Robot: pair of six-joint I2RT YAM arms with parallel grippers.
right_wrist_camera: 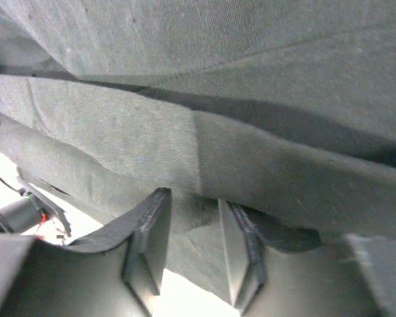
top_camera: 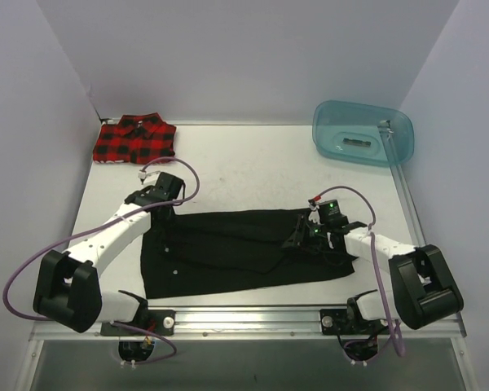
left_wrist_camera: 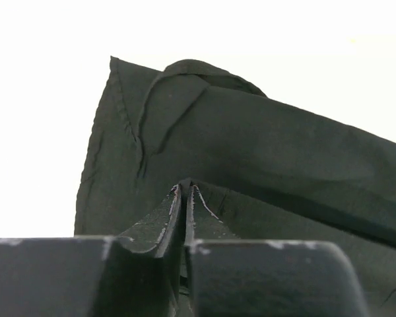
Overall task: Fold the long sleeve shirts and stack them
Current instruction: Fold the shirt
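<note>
The black long sleeve shirt [top_camera: 236, 257] lies spread across the near half of the table, partly folded, with small white buttons showing near its left side. My left gripper [top_camera: 165, 213] sits at its far left corner. In the left wrist view the left gripper [left_wrist_camera: 185, 186] has its jaws pressed together on a pinch of the black shirt [left_wrist_camera: 251, 145]. My right gripper [top_camera: 297, 238] rests on the shirt's right part. In the right wrist view the right gripper [right_wrist_camera: 193, 198] stands open, with black cloth [right_wrist_camera: 119, 145] lying under and between the fingers. The red-and-black plaid shirt [top_camera: 135, 138] lies folded at the far left corner.
A translucent teal plastic tub [top_camera: 361, 133] stands at the far right, against the wall. White walls close in the table on the left, back and right. A metal rail [top_camera: 253, 314] runs along the near edge between the arm bases.
</note>
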